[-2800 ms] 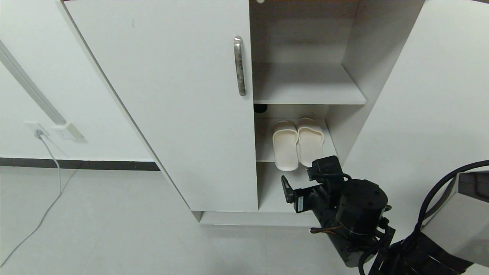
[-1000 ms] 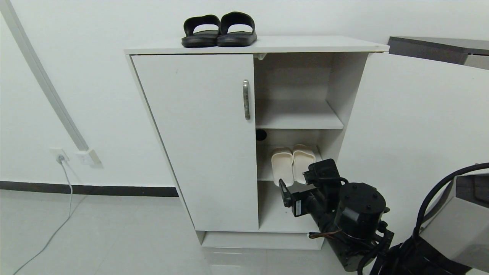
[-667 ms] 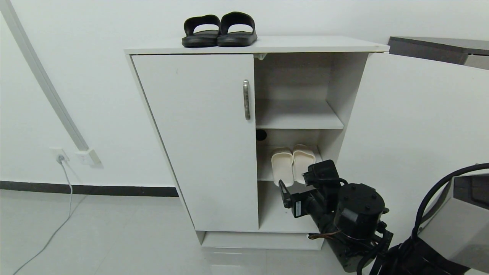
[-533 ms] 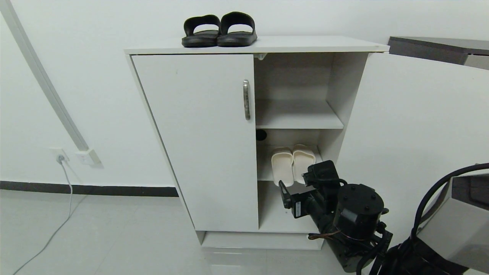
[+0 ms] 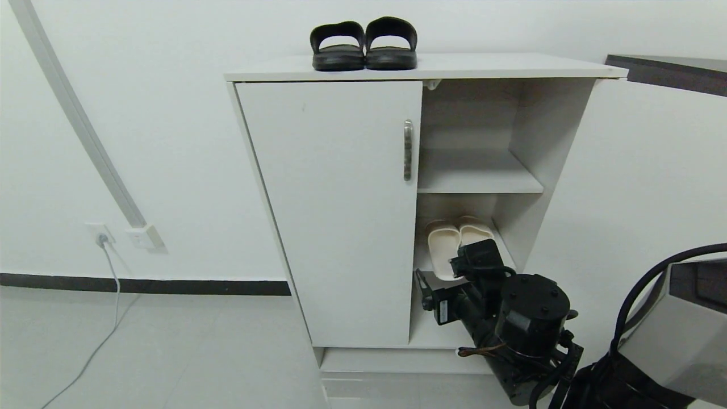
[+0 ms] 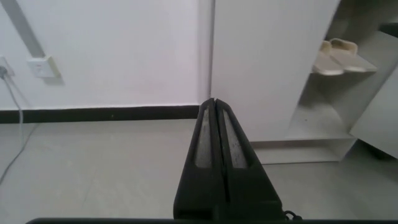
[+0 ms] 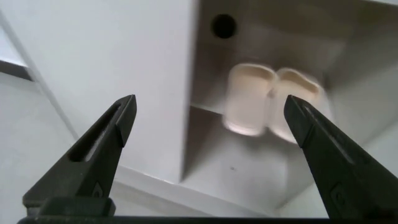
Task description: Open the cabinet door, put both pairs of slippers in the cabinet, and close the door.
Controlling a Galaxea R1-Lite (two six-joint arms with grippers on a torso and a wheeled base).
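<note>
The smooth white cabinet (image 5: 500, 67) stands with its right door (image 5: 636, 187) swung wide and its flat left door (image 5: 335, 210) shut, a slim metal handle (image 5: 407, 150) at that door's edge. The black slippers (image 5: 363, 44) sit on the top. The rounded cream slippers (image 5: 457, 243) lie side by side on the middle shelf. The right claw (image 7: 209, 106) gapes wide before the opening, empty. The left claw (image 6: 213, 109) is pressed closed above the glossy floor (image 6: 93, 168).

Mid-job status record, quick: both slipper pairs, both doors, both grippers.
black slippers: on top of the cabinet, side by side
cream slippers: inside the cabinet, right side, side by side
left door: closed
right door: open
right gripper: open, empty, facing the open side
left gripper: shut, empty, above the floor
</note>
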